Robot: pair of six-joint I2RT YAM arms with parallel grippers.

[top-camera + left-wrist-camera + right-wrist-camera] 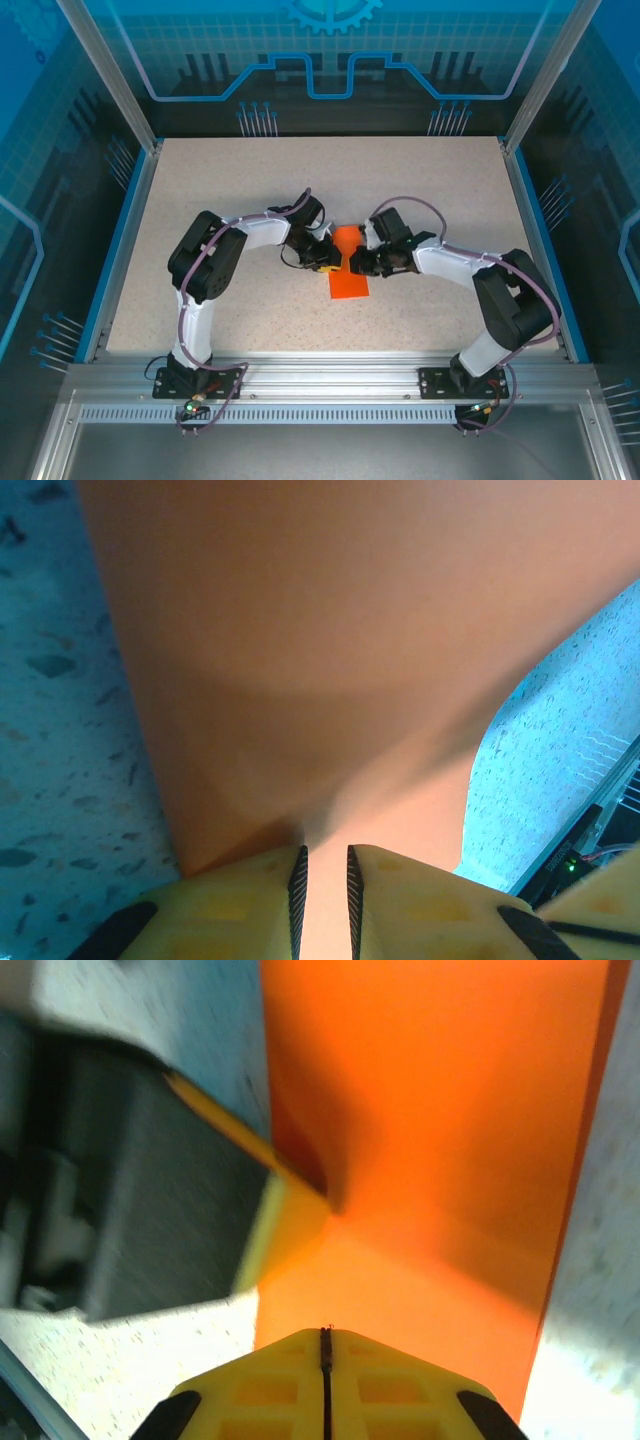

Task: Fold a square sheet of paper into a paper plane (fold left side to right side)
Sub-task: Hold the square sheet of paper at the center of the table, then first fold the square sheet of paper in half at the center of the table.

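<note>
The square sheet of paper (349, 280) lies mid-table as a narrow bright orange strip, folded over on itself. My left gripper (326, 264) meets it from the left. In the left wrist view its jaws (325, 852) stand a narrow gap apart over the orange paper (330, 630), with nothing pinched between the pads. My right gripper (357, 264) comes in from the right. Its jaws (325, 1330) are shut, pads touching, with the tip low over the paper (440, 1110). A yellow finger (290, 1210) of the left gripper touches the sheet's left edge there.
The speckled beige table (300, 190) has a blue raised rim (122, 240) on the left and right. Both arms bend inward from their bases at the near edge. A clear enclosure with metal posts stands around the table.
</note>
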